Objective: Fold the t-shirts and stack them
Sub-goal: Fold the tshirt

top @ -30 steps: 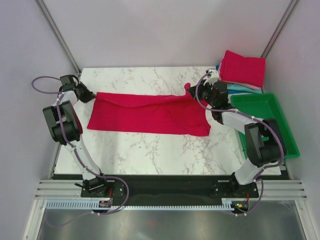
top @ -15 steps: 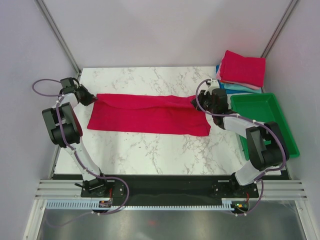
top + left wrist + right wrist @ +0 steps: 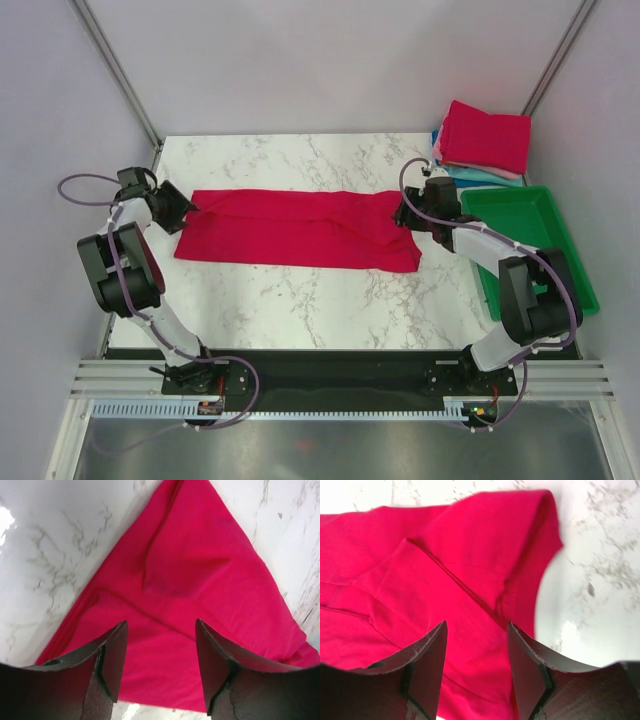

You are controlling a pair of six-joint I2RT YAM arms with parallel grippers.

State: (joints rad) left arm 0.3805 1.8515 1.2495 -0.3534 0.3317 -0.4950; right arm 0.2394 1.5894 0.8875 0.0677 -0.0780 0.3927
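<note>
1. Top external view, far left: my left gripper [image 3: 186, 209] sits low at the far-left corner of the crimson t-shirt [image 3: 300, 230], over the marble table [image 3: 300, 300].
2. Through my left wrist camera, that tool's two dark fingers [image 3: 112, 655] stand apart with nothing pinched between them, so it is open. Red cloth lies on the marble below the gap. I cannot tell whether the tips touch the cloth.
3. The crimson t-shirt is spread flat as a long band across the middle of the table, running from one of my tools to the other. A few soft creases and a fold line run along its far edge.
4. My right gripper [image 3: 404, 213] is low at the shirt's far-right corner, where a sleeve lies.
5. Through my right wrist camera, its fingers [image 3: 427, 665] are likewise parted and empty, so this tool is open too. Under them I see the red cloth with a seam running diagonally and a hemmed edge ending on bare marble to the right.
6. Further right, at the far right corner, sits a stack of folded t-shirts [image 3: 486, 138]. It has a crimson one on top, with pink, teal and blue edges showing beneath.
7. A green tray [image 3: 515, 215] lies just nearer than the stack along the table's right edge, with my right arm crossing its near side.
</note>
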